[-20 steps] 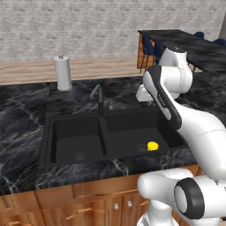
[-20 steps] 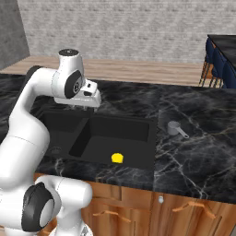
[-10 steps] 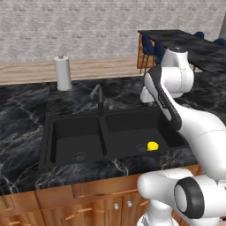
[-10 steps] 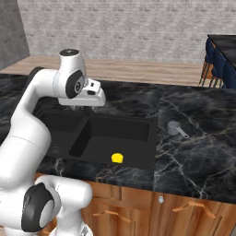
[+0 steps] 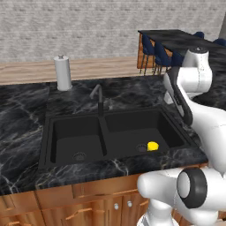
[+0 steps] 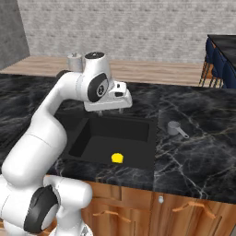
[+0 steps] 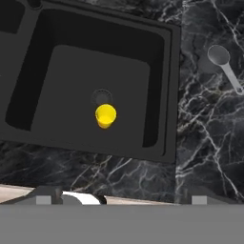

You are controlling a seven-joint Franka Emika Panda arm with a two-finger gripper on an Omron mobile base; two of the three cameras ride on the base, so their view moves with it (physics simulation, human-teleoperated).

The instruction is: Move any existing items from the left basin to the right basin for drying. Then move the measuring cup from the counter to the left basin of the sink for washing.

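The measuring cup (image 6: pixel 174 127) (image 7: pixel 218 55), small and pale grey with a thin handle, lies on the black marble counter (image 6: pixel 198 152) just right of the sink. A small yellow object (image 5: pixel 152 145) (image 6: pixel 117 158) (image 7: pixel 105 116) rests on the floor of the wider right basin (image 5: pixel 132 126) near its drain. The narrower left basin (image 5: pixel 77 141) holds nothing that I can see. My gripper (image 6: pixel 109 109) hangs open and empty above the back of the right basin, left of the cup.
A dark curved faucet (image 5: pixel 99 99) stands at the sink's divider. A tall white paper-towel roll (image 5: pixel 62 73) (image 6: pixel 73 60) sits at the back of the counter on the left. A dark table with blue chairs (image 5: pixel 176 39) lies beyond the counter.
My hand has slid to the right above the sink, toward the measuring cup's side. The yellow object and the cup have stayed put.
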